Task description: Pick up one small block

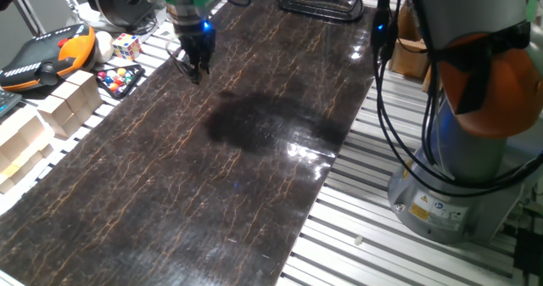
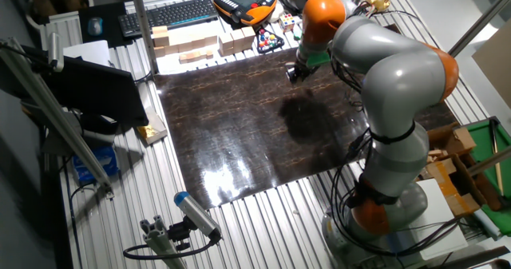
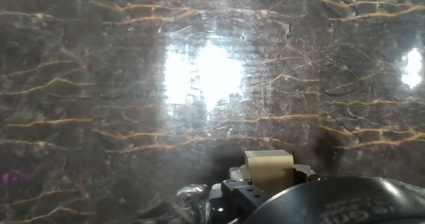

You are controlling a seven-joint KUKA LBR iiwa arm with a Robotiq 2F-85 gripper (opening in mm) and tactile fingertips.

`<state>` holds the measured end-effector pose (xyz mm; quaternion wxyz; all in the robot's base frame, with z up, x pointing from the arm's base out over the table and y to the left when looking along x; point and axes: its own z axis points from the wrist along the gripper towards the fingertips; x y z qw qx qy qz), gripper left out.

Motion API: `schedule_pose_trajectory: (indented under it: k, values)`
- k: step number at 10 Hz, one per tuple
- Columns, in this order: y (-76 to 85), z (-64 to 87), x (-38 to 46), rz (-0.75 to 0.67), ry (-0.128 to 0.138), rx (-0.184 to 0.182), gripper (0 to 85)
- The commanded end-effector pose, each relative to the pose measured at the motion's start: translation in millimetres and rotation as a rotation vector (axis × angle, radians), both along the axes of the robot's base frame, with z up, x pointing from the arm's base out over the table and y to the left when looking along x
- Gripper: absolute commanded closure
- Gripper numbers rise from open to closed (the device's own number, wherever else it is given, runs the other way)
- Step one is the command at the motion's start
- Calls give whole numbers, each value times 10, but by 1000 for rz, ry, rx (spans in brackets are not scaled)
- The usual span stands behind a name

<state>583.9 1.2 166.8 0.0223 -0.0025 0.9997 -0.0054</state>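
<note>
The small block [image 3: 269, 168], a plain cream cube, shows at the bottom of the hand view, held between the dark fingers of my gripper. My gripper [image 1: 196, 70] hangs just above the dark marbled table top [image 1: 254, 150] near its far left edge. It also shows in the other fixed view [image 2: 294, 73]. The block is too small to make out in either fixed view. No other small block shows on the table top.
Large pale wooden blocks [image 1: 64, 108] line the table's left side. Behind them are a multicoloured puzzle cube [image 1: 126, 45], a tray of coloured balls [image 1: 117, 80] and an orange teach pendant [image 1: 51, 55]. The arm's base [image 1: 462, 176] stands at the right.
</note>
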Motion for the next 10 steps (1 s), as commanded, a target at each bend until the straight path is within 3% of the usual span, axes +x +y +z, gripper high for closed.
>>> schedule_pose_trajectory:
  k: [1, 5, 7, 10]
  values:
    - [-9, 48, -13, -1, 4, 5, 843]
    - [0, 235, -118, -7, 17, 13, 843]
    - [7, 363, -120, -8, 32, 3, 843]
    - [9, 410, -180, 2, 30, 3, 843]
